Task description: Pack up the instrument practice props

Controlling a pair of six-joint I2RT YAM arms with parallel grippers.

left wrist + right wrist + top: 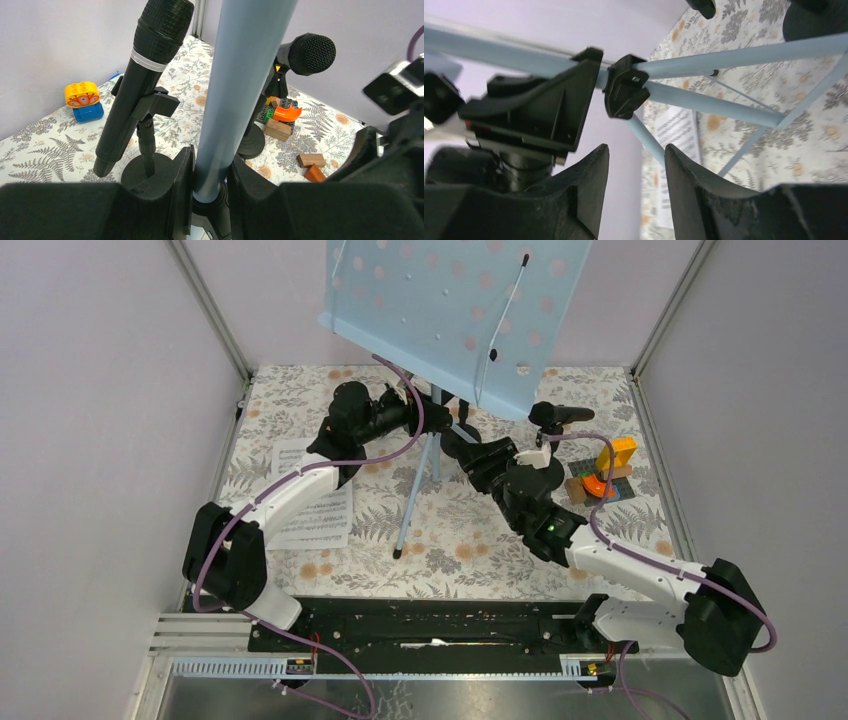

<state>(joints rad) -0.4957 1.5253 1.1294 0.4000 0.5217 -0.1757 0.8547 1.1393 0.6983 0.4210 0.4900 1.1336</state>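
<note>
**Music desk point(450, 310) stands at the back of the tabletop point(480, 540); left hand point(210, 185) clamped on the tripod pole point(240, 90)**

Light blue and perforated, the desk rises over the far half of the leaf-patterned tabletop. It is carried by thin blue-grey tripod legs point(415, 490) that spread down onto the cloth. The left hand's fingers point(177, 185) press on either side of the pole, right next to the black hub point(624, 92) where the legs join.

The right hand point(636, 180) sits just beside the hub, on the right of the stand, with its jaws apart. One thin strut point(646, 140) runs down towards the gap between them; whether it touches a finger I cannot tell.

White sheet-music pages point(310, 515) lie flat on the left of the tabletop, partly under the left arm.

Behind the pole, the left wrist view shows two black microphones clipped in round-based holders. The nearer microphone point(145, 70) leans in its holder point(145, 170) just left of the pole. The farther microphone point(305, 52) is to the right, its base point(251, 142) next to a pile of toy blocks point(280, 112). A yellow-and-blue block point(82, 100) sits apart, near the wall.
</note>
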